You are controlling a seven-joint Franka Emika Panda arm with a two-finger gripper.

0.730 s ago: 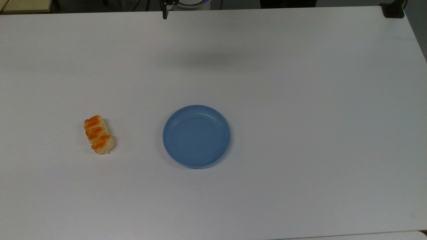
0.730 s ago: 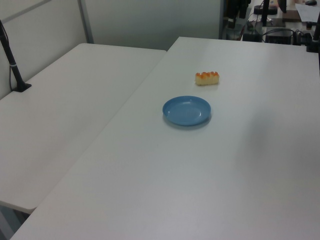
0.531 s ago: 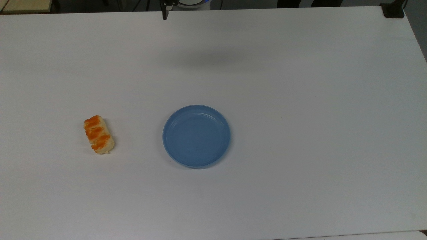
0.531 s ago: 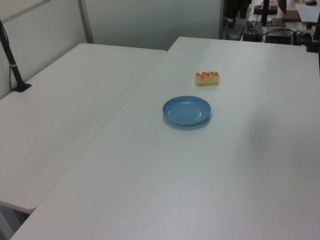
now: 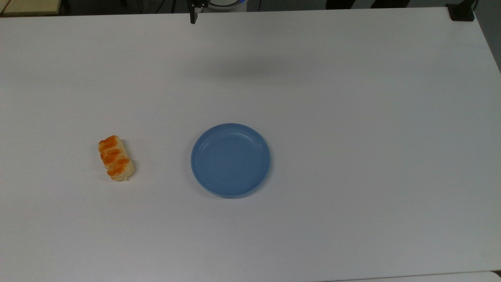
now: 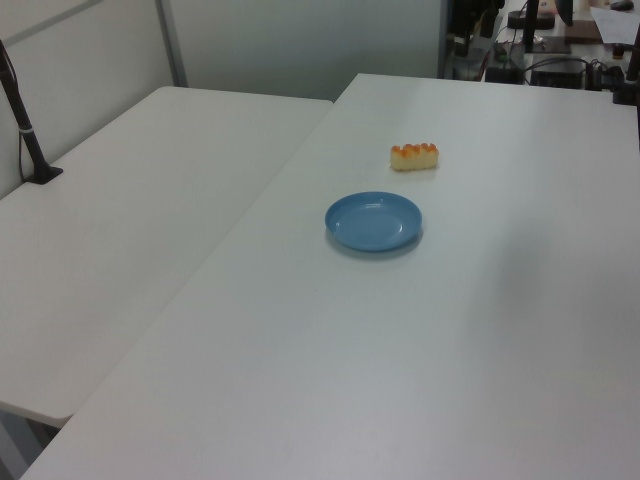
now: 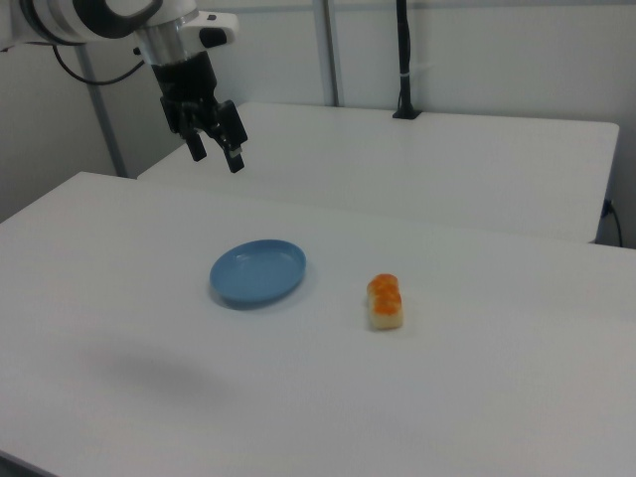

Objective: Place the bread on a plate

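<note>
While the claw (image 7: 217, 152) hung high above the white counter (image 5: 352, 117) with its fingers spread and gripping nothing, the bread (image 5: 115, 158) lay on the counter — well apart from the blue plate (image 5: 230, 159), on the top view's left.

Arm (image 7: 109, 18): white glossy rounded shell segments, black band at joint seam, dark ring between links near right view's top left. Black cable looping off behind arm. Small white tab or housing jutting sideways from last link, above wrist.

End effector (image 7: 215, 147): all black, blocky body under white wrist, two slim black fingers (image 7: 236, 157) with gap between them, tips squared off.

Top view: single dark finger tip (image 5: 192, 17) at upper edge, beside rounded white part with blue trim (image 5: 225, 4).
</note>
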